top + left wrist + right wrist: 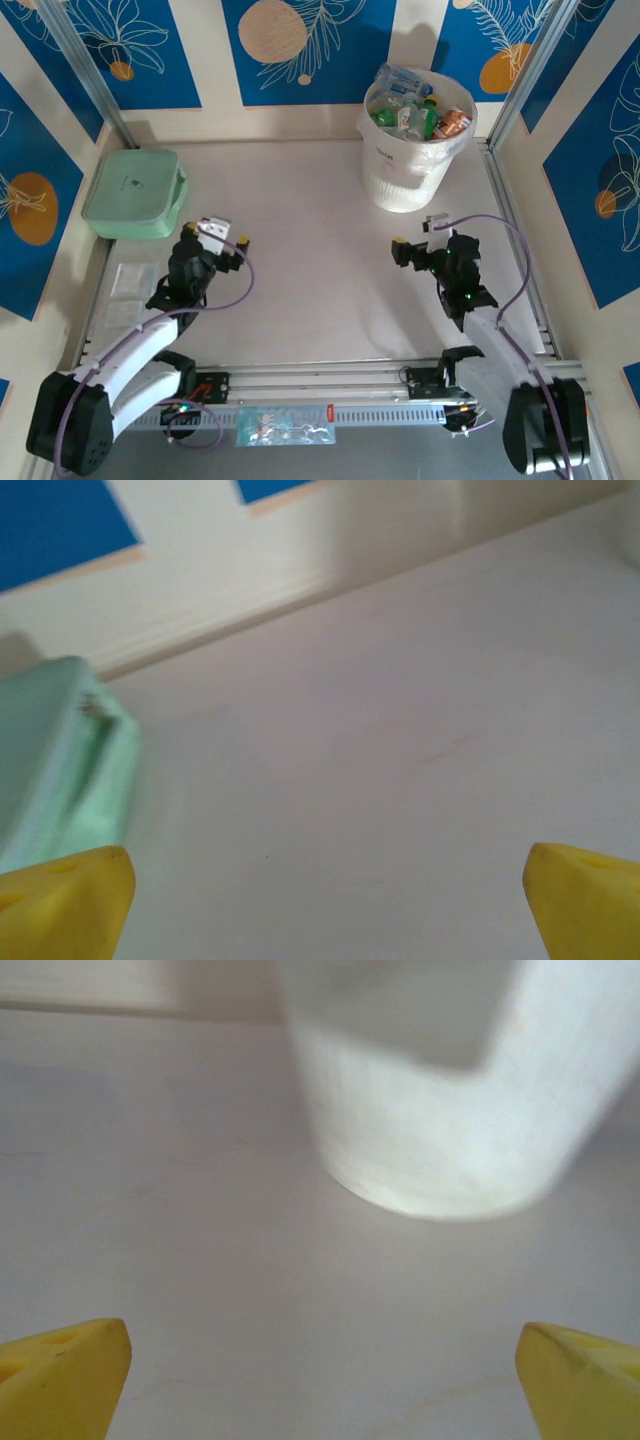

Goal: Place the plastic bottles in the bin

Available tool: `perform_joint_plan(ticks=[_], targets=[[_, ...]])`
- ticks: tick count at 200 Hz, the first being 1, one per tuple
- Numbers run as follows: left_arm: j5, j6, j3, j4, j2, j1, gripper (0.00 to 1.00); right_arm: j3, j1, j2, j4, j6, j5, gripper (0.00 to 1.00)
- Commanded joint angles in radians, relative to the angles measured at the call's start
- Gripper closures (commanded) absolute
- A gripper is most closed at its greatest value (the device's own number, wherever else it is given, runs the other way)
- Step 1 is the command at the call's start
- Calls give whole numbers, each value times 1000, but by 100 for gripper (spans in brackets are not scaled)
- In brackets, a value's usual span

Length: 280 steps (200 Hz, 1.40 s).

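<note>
Bin [405,185] stands upright on the table [310,290], mouth up, bag lining folded over the rim. Bottles [415,112] are all inside the bin, piled to the brim in a jumble. One clear bottle [398,78] pokes above the bin's far rim, long axis tilted up and toward the far left. A red-labelled one [453,122] lies against the bin's right rim, slanted. A green one [430,115] sits mid-pile, roughly upright, cap up. The rest are too tangled to read, probably mixed directions.

Right gripper [415,240] hovers on the near side of the bin, close to it, jaws spread wide and holding nothing. In the right wrist view the gripper [320,1380] faces the bin wall [440,1110], with yellow fingertips [60,1375] at the frame corners and bare table between them.

Left gripper [222,243] is well apart from the bin, to its near left, jaws spread, empty. Left wrist view shows the gripper [325,900] with fingertips [65,900] wide apart over table. Green box [135,193] is far left of the bin, lid shut, and its corner [55,770] shows at the left edge.
</note>
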Motion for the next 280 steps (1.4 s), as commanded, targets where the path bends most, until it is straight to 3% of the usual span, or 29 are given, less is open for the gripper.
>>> perform_joint_plan(ticks=[1, 22, 49, 70, 85, 113, 130, 145, 169, 226, 280], targets=[[28, 70, -33, 86, 47, 102, 1, -13, -61, 102, 182, 60, 59, 1], [78, 13, -85, 116, 109, 173, 1, -14, -115, 177, 211, 119, 56, 1], [93, -24, -145, 285, 191, 213, 1, -18, -156, 253, 306, 135, 10, 1], [132, -103, -210, 676, 346, 251, 1, -71, -182, 305, 513, 195, -13, 1], [163, -167, -180, 703, 408, 262, 1, -76, -184, 358, 599, 187, -58, 1], [165, -175, -207, 1063, 700, 268, 1, -102, -164, 515, 815, 140, -83, 1], [237, -166, -127, 817, 629, 279, 1, -113, -163, 631, 964, 143, -107, 1], [271, -157, -76, 758, 648, 281, 1, -35, -155, 566, 707, 116, -108, 1], [279, -142, 7, 570, 640, 277, 1, 85, -90, 595, 529, 74, -3, 1], [265, -137, 6, 578, 643, 270, 1, 81, -80, 600, 551, 61, 5, 1], [295, -121, 2, 587, 643, 262, 1, 89, -108, 603, 537, 56, -102, 1]])
